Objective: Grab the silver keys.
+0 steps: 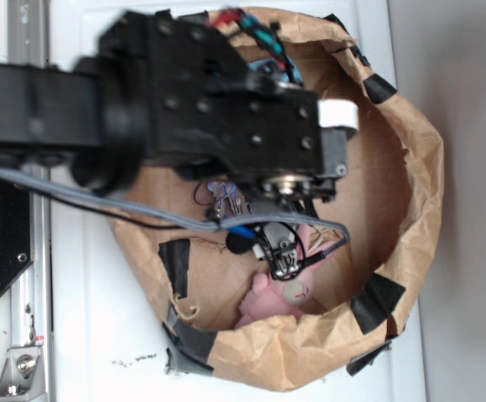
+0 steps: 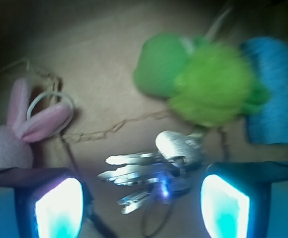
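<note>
Silver keys (image 2: 151, 171) in paper bag (image 1: 411, 176)

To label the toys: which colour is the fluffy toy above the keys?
Green: the fluffy toy beyond the silver keys is lime and darker green, clearest in the wrist view.

Exterior view from above, looking down into a crumpled brown paper-lined bin (image 1: 411, 167), black robot arm (image 1: 184, 92) filling the upper left, wrist view close and low between the glowing fingertips (image 2: 59, 208), both sharing a pink plush rabbit (image 1: 281, 293) (image 2: 20, 134) and fanned silver metal keys (image 2: 149, 171).
</note>
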You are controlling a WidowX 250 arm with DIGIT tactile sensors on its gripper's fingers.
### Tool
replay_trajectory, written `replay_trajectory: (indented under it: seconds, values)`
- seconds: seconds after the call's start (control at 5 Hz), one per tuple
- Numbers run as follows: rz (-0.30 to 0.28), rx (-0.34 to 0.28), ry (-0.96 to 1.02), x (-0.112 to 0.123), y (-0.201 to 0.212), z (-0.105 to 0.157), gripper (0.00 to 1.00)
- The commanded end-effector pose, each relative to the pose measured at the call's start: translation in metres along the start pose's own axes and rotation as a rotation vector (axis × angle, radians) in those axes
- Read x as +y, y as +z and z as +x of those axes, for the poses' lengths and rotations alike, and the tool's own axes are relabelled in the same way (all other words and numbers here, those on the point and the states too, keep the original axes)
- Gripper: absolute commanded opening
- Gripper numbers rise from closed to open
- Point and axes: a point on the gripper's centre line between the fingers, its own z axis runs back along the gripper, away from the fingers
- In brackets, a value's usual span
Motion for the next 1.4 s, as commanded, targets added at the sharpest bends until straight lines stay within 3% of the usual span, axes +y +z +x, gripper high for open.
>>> replay_trajectory:
  seconds: [0.0, 0.2, 0.6, 0.8, 1.2]
  values:
    - [0.012, -0.065, 0.016, 0.004, 0.007, 0.018, 1.0]
    - [0.04, -0.072, 0.008, 0.009, 0.002, 0.018, 1.0]
    - [0.099, 0.01, -0.071, 0.011, -0.03, -0.009, 1.0]
    - [0.11, 0.003, -0.082, 0.023, -0.042, -0.031, 0.0]
    - [0.097, 0.015, -0.075, 0.022, -0.038, -0.028, 0.0]
